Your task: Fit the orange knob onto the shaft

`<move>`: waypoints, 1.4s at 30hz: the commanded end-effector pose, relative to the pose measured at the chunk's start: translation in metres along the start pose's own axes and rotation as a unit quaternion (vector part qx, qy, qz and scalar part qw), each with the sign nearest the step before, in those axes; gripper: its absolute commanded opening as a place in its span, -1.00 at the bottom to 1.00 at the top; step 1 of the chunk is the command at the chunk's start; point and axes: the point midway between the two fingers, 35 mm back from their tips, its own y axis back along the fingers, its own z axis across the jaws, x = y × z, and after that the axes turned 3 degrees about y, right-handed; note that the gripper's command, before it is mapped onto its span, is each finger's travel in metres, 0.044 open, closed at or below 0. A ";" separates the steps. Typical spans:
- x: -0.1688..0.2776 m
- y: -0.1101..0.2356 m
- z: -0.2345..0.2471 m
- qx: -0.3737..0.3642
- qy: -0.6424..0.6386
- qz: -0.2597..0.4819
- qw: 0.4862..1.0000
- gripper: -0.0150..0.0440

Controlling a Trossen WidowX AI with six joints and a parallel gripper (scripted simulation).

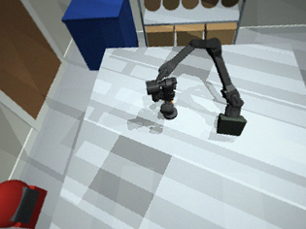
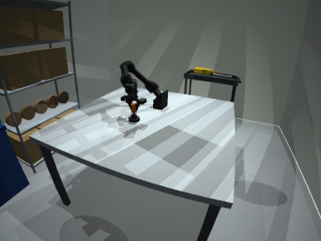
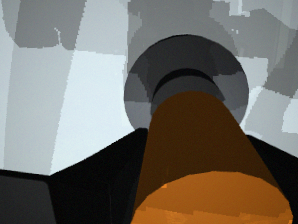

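A smooth orange knob point(image 3: 200, 183), cylindrical with a plain near face, is pinched between the black fingers of the gripper point(image 1: 169, 98), held partly apart by it. The knob is held directly above the round dark grey pedestal point(image 3: 143, 79), its far end hiding the shaft. The pedestal is seen on the grey-patterned table point(image 2: 179, 154).
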 end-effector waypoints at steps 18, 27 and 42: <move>0.000 -0.005 -0.001 0.002 0.000 -0.001 1.000 -0.49; 0.001 -0.006 -0.001 0.002 0.000 -0.001 1.000 -0.49; 0.001 0.000 0.000 0.002 0.043 -0.001 0.999 -0.49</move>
